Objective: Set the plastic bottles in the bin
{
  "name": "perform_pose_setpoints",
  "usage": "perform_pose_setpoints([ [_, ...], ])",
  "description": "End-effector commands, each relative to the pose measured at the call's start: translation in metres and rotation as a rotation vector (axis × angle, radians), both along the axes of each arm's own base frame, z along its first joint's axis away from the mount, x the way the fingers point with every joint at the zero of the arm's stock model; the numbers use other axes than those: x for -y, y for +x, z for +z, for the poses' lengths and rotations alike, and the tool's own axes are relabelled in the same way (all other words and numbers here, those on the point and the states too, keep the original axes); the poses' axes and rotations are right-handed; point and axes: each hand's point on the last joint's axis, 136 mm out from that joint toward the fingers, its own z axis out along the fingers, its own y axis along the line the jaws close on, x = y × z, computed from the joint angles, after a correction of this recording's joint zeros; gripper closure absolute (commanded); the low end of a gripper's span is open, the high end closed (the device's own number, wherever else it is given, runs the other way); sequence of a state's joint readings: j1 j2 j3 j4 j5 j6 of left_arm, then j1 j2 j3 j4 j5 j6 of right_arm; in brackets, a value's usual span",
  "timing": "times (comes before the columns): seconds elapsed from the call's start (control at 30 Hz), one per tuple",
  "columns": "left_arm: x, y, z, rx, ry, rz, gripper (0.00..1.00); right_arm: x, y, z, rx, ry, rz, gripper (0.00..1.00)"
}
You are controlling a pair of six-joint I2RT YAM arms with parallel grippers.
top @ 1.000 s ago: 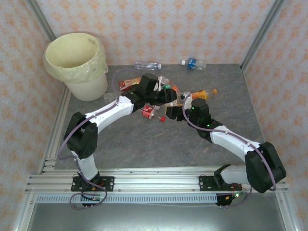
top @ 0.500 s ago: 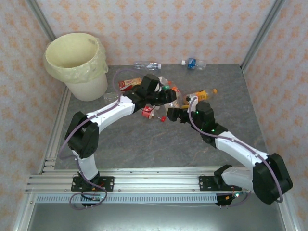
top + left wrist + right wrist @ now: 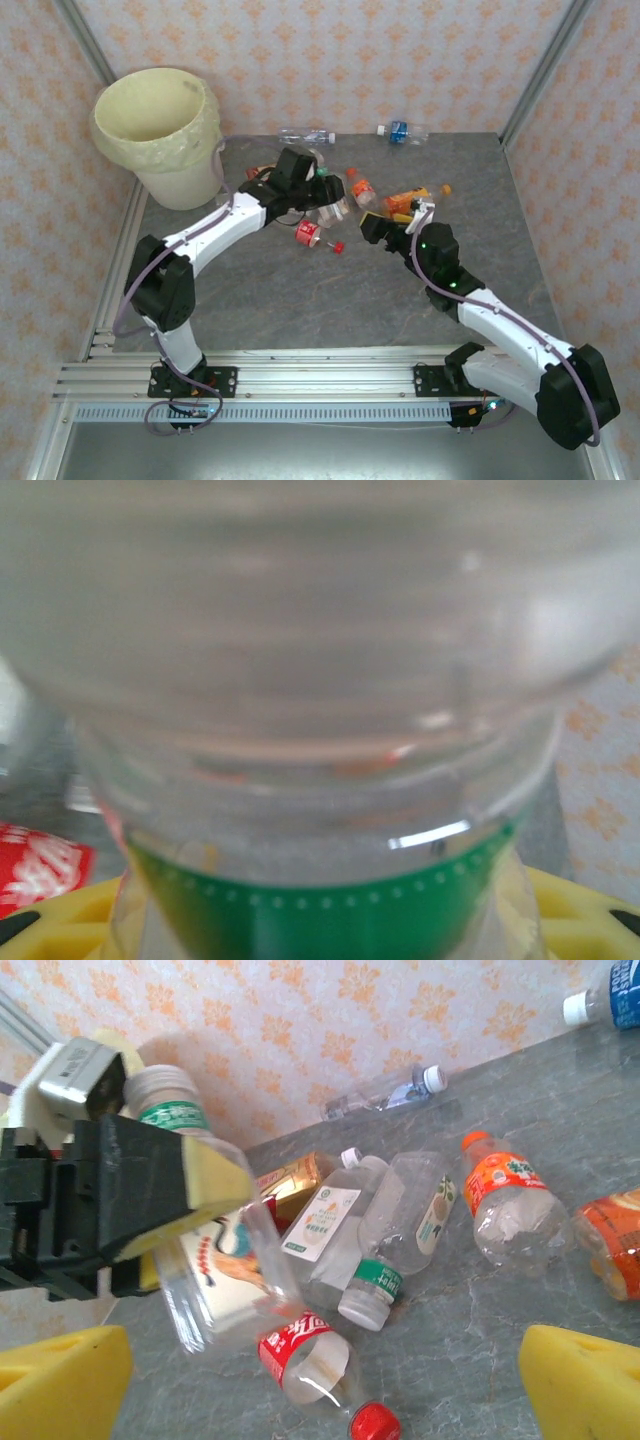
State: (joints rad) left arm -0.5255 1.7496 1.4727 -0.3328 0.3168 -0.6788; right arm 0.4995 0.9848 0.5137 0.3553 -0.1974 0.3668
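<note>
Your left gripper is clamped on a clear bottle with a green band under its pale cap. The yellow pads press it from both sides. The bottle hangs tilted, cap end up, over the heap. You cannot tell whether its lower end touches the table.

Your right gripper has its jaws spread wide and grips nothing. It is held well above the table, facing the heap. Just in front of it lies a red-labelled bottle with a red cap. Beyond that, two white-labelled bottles lie side by side and touching. An orange-labelled bottle lies to their right.

Against the far wall lie another clear one and a blue-labelled bottle.

The bin stands in the far left corner, well apart from the heap and beyond your left arm.
</note>
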Motion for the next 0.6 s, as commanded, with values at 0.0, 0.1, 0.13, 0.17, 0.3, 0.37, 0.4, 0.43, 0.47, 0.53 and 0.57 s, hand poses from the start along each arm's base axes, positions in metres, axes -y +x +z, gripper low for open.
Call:
perform_pose_setpoints([
  [0.0, -0.042, -0.001, 0.055, 0.132, 0.116, 0.087, 0.49, 0.012, 0.001, 0.009, 0.051, 0.019, -0.071, 0.01],
  [0.1, -0.07, -0.005, 0.075, 0.181, 0.193, 0.157, 0.48, 0.02, 0.001, 0.009, 0.046, 0.033, -0.115, 0.01],
  [0.13, -0.08, -0.007, 0.082, 0.197, 0.22, 0.18, 0.48, 0.022, 0.002, 0.01, 0.046, 0.047, -0.129, 0.01],
  [0.17, -0.089, -0.008, 0.087, 0.206, 0.248, 0.196, 0.48, 0.024, 0.002, 0.011, 0.044, 0.059, -0.143, 0.01],
  [0.3, -0.123, -0.013, 0.115, 0.26, 0.375, 0.257, 0.48, 0.033, 0.005, 0.014, 0.049, 0.083, -0.197, 0.01],
  [0.37, -0.136, -0.015, 0.134, 0.301, 0.407, 0.292, 0.49, 0.034, 0.005, 0.015, 0.053, 0.081, -0.205, 0.01],
  [0.4, -0.144, -0.016, 0.146, 0.323, 0.421, 0.315, 0.49, 0.034, 0.005, 0.016, 0.055, 0.081, -0.205, 0.01],
  [0.43, -0.15, -0.018, 0.156, 0.337, 0.431, 0.329, 0.49, 0.035, 0.005, 0.015, 0.055, 0.079, -0.206, 0.01],
  [0.47, -0.156, -0.019, 0.166, 0.35, 0.44, 0.341, 0.49, 0.035, 0.005, 0.015, 0.055, 0.08, -0.209, 0.01],
  [0.53, -0.168, -0.023, 0.188, 0.386, 0.476, 0.381, 0.49, 0.036, 0.005, 0.018, 0.058, 0.093, -0.213, 0.01],
  [0.57, -0.174, -0.024, 0.196, 0.402, 0.495, 0.399, 0.49, 0.036, 0.004, 0.019, 0.062, 0.098, -0.213, 0.01],
])
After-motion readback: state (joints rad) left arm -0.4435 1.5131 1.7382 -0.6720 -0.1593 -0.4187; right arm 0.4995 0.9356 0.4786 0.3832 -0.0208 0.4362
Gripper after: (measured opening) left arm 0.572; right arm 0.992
